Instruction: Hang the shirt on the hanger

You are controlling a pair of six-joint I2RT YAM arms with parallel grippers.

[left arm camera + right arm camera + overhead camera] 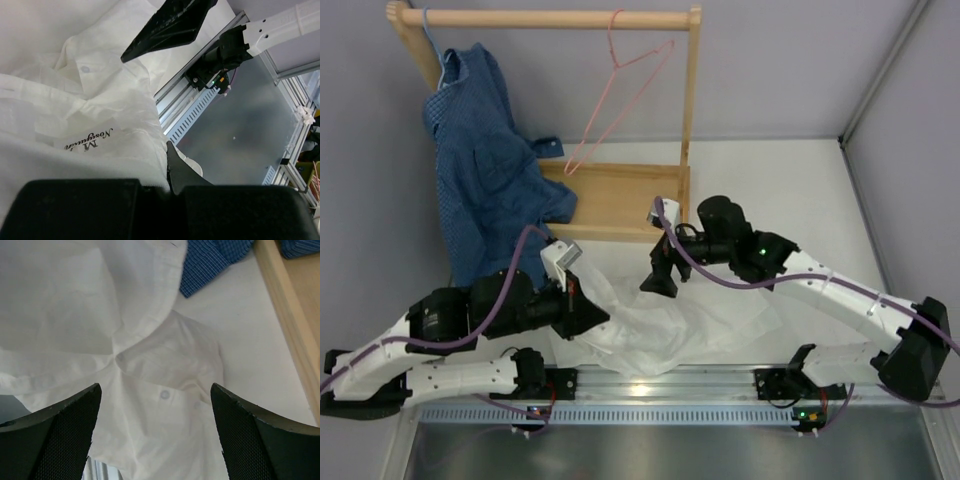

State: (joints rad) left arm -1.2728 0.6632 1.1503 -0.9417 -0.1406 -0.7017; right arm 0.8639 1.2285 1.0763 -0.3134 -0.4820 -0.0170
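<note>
The white shirt (665, 325) lies crumpled on the table between the two arms. My left gripper (588, 315) is shut on the shirt's edge near its label (87, 140); the fabric is pinched against the dark finger (179, 172) of my left gripper (169, 176). My right gripper (660, 282) hovers open just above the shirt. In the right wrist view, my right gripper (155, 387) has its fingers (60, 432) wide apart, with a buttoned fold of the shirt (160, 400) below them and nothing held. The pink hanger (620, 95) hangs tilted from the wooden rail (550, 18), away from both grippers.
A blue checked shirt (480, 170) hangs at the left end of the rail, reaching down to the table. The rack's wooden base (615, 200) sits behind the white shirt, and its right post (688, 90) stands beside the hanger. A metal rail (660, 385) runs along the near edge.
</note>
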